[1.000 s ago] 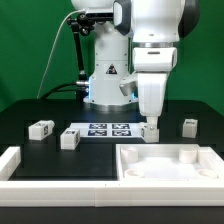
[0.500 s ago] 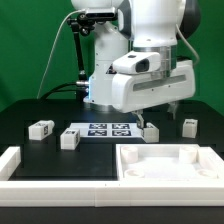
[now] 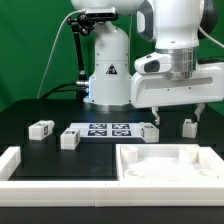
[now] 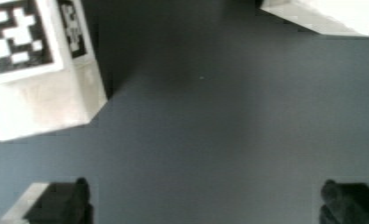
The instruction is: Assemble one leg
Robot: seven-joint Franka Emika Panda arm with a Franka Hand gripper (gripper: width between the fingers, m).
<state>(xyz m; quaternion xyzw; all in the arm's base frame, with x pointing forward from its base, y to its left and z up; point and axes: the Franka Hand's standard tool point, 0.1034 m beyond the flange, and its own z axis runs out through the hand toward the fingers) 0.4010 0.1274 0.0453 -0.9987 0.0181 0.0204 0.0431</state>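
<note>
- Above the black table (image 3: 100,155), the two-finger gripper (image 3: 176,113) is hovering, spread wide, empty.
- A small white rectangular plastic leg (image 3: 148,133) and its twin (image 3: 188,127) are flanking it, probably awaiting a grasp.

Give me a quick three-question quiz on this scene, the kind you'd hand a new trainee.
1. How many small white legs stand on the dark table in the exterior view?
2. True or false: the hand is gripping one of the legs.
3. Where is the marker board? A) flat on the table, with legs to either side of it; B) in the hand; C) on top of one of the legs.
Key: 1) Four. 2) False: the hand is open and empty, above the table. 3) A.
</note>
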